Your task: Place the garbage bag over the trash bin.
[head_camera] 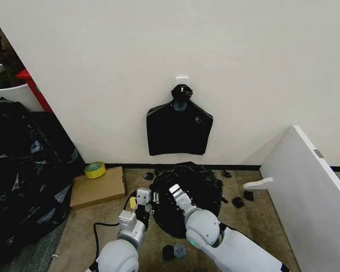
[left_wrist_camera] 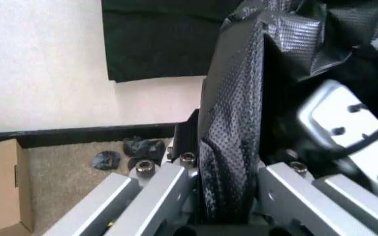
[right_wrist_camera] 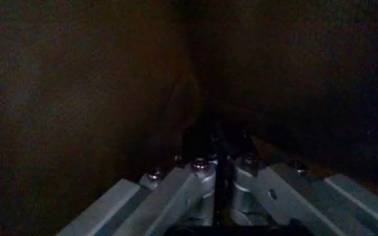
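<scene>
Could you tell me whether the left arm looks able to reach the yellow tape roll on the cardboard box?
Probably not right now: the left gripper is shut on the garbage bag. The yellow tape roll lies unobstructed on the cardboard box.

Crinkled black garbage bag (head_camera: 194, 192) held up by left gripper, bin covered

The carpeted floor (head_camera: 82, 235) lies below the garbage bag (head_camera: 198, 187) near the wall base. A flat cardboard box (head_camera: 98, 188) lies beside it, topped by a yellow tape roll (head_camera: 94, 169). Small black plastic scraps (head_camera: 238, 202) lie scattered around. A heap of black plastic (head_camera: 22, 170) covers the floor's left side.
</scene>
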Available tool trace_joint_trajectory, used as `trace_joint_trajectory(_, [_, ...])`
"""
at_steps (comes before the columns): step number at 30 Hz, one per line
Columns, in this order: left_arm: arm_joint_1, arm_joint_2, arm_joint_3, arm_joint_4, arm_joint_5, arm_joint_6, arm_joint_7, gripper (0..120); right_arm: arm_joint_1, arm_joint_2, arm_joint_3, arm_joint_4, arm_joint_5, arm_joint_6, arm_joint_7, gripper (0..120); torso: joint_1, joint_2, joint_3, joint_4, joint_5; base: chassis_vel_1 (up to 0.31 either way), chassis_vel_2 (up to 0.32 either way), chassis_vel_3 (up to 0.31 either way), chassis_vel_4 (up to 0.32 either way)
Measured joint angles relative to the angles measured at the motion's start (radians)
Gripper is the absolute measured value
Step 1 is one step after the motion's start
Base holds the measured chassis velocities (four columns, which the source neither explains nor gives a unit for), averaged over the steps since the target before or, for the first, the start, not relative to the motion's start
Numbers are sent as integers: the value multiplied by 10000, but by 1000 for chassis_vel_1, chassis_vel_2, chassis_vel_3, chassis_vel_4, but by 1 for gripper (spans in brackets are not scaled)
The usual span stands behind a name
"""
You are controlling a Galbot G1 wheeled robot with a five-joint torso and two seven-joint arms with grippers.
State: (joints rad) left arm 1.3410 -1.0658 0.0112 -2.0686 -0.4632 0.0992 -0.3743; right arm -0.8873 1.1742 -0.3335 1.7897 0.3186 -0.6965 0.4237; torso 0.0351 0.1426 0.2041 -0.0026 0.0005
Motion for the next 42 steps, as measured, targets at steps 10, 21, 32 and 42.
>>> trace_joint_trajectory(10, [44,139,-12,-172,-132,-77,85,1,170,27,11,-707,-108,130,48,0,0,0,0,0,1,0,0,0,0])
trace_joint_trajectory(21, [35,167,19,-203,-159,-93,136,1,187,-151,-195,-36,417,183,-164,0,0,0,0,0,0,0,0,0,0])
trace_joint_trajectory(32, [94,284,-29,-355,-178,-99,162,1,212,-269,-215,-89,860,-26,-1,0,0,0,1,-3,1,0,0,0,0])
trace_joint_trajectory(42, [150,241,0,-430,-161,-101,285,1,184,-103,-167,-393,807,844,-193,0,-1,0,1,0,1,0,0,0,0])
